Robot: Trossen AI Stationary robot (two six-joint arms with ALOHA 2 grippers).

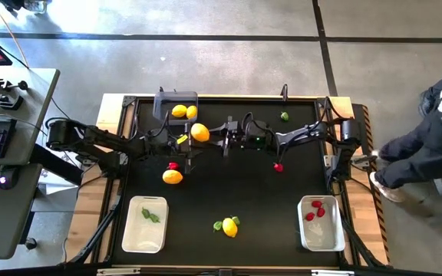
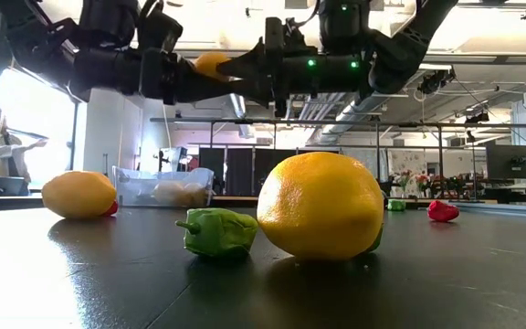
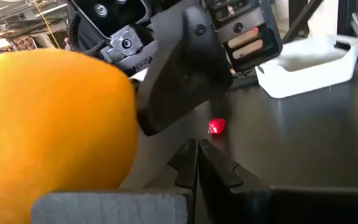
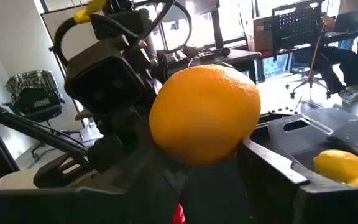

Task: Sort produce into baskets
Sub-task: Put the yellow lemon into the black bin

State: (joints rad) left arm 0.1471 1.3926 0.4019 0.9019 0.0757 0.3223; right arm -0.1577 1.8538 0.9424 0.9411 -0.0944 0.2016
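An orange (image 1: 199, 132) hangs above the middle of the black desk (image 1: 229, 192), between the two pincers. The left pincer (image 1: 192, 136) is shut beside it, as the left wrist view shows the fruit filling the space by its fingers. The right pincer (image 1: 219, 135) meets the same orange from the other side, with its fingers spread around the fruit; whether they press on it I cannot tell.

Just behind, the dark grey basket (image 1: 176, 100) holds two yellow lemons (image 1: 183, 112). Below the left pincer, a lemon (image 1: 173, 176) lies on the desk beside a small red piece (image 1: 173, 165). Another red piece (image 1: 278, 166) lies right of centre, and a green piece (image 1: 284, 116) lies near the far edge.

Near the front edge, a lemon (image 1: 229, 227) sits touching green pieces (image 1: 218, 225). The front left white basket (image 1: 145, 224) holds green pieces, and the front right white basket (image 1: 320, 224) holds red pieces.

A person (image 1: 428, 130) stands beyond the right side of the desk.
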